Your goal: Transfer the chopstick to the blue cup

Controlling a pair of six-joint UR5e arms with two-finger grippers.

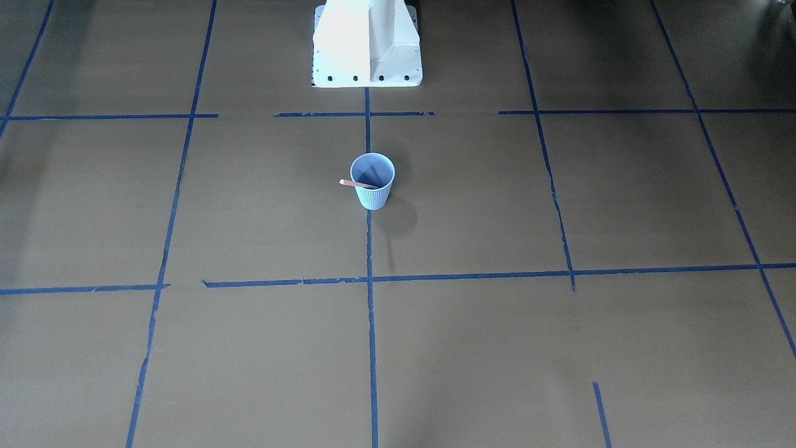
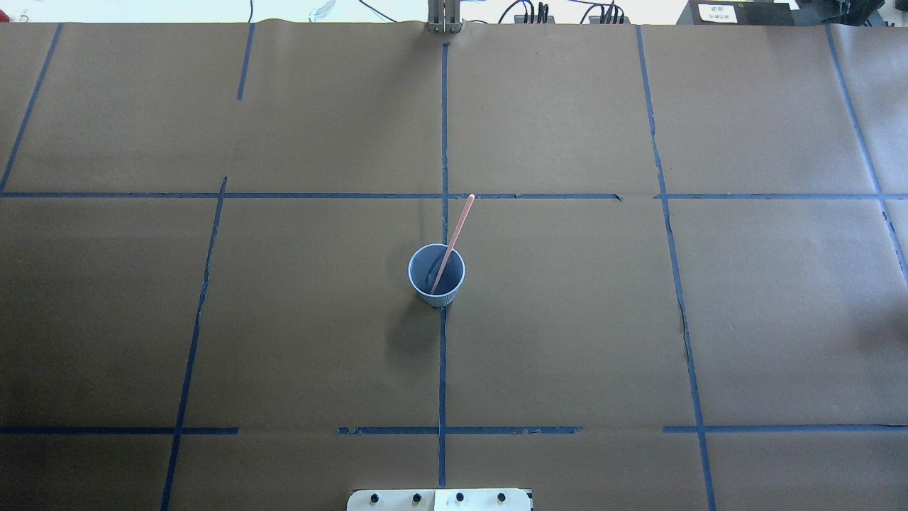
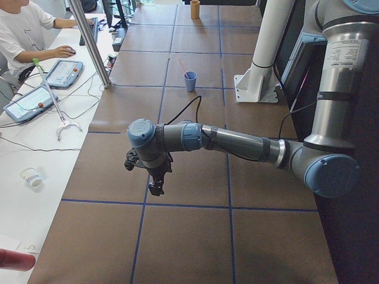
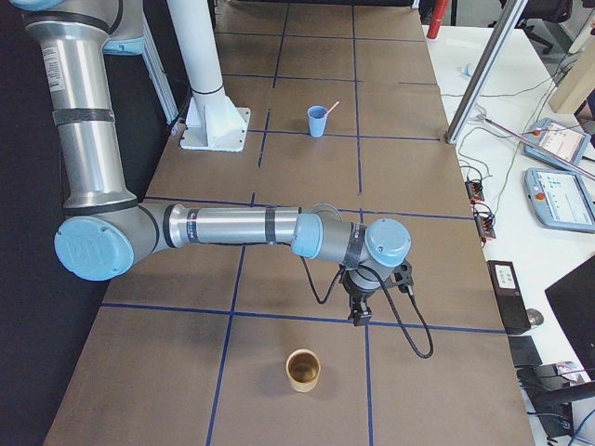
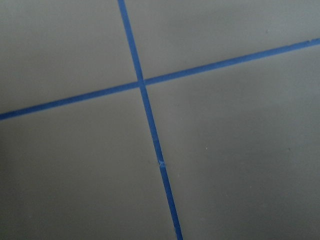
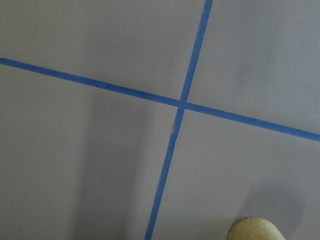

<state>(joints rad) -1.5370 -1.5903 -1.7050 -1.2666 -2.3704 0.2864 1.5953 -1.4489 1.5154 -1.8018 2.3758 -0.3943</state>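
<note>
Left end effector (image 3: 156, 189) hangs high over counter (image 2: 284, 319). Right end effector (image 4: 358, 316) hangs beside tan cup (image 4: 302, 369). Grip of either: empty; open or shut, cannot tell. Farther off, mid-counter, chopstick (image 2: 455, 238) leans inside blue cup (image 2: 441, 298). Transfer looks done. Best move: hold arms well apart from cup, no knocks.

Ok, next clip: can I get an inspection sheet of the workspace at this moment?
Surface: table under brown paper, blue tape grid.
Job's things: chopstick stands tilted in the blue cup, top past the rim.
Clutter: tan cup near the right gripper.
Grippers: left gripper and right gripper hang over bare table, away from the blue cup; jaws cannot be judged.
Cables: black cable loops at each wrist.
Surroundings: person seated at a side bench with pendants.
</note>
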